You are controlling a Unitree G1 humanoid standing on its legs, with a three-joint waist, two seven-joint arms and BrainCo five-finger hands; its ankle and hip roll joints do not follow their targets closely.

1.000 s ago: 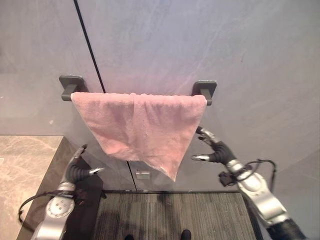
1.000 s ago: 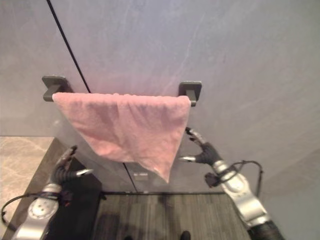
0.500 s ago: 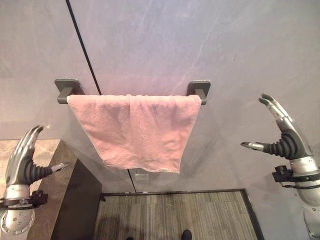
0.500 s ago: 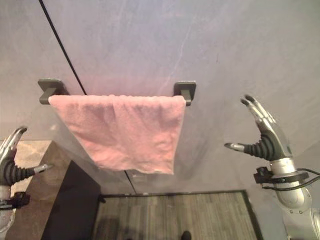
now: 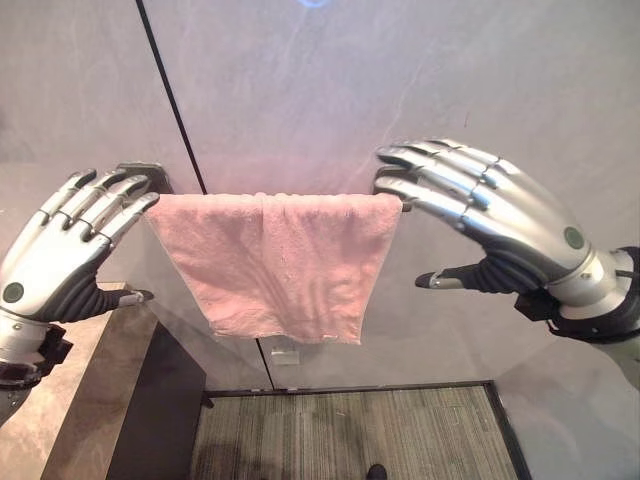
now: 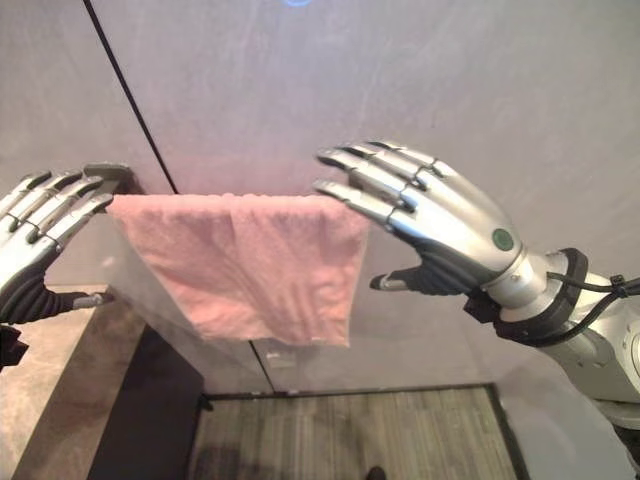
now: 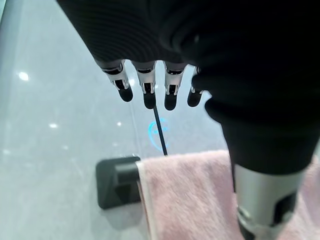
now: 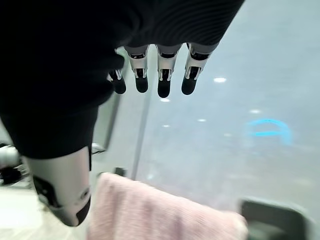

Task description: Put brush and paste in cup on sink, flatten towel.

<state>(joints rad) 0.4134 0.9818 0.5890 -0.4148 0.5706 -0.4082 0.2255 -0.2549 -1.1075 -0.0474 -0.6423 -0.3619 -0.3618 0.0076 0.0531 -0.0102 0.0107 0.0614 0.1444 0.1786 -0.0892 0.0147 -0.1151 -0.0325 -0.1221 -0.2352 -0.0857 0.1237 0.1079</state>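
Wall-mounted towel bar: two dark square brackets, the left one (image 7: 117, 181) at 9 o'clock of the towel and the right one (image 8: 272, 220) at 3 o'clock, fixed to a grey wall (image 5: 330, 90). A pink towel (image 5: 280, 260) hangs directly over the bar, spanning bracket to bracket; its lower edge slopes unevenly, lowest toward 5 o'clock.

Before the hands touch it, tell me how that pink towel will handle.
The pink towel hangs in soft folds over the bar, so it is probably floppy and light. Draped loosely with an uneven lower edge, it may slide along the bar when tugged sideways.
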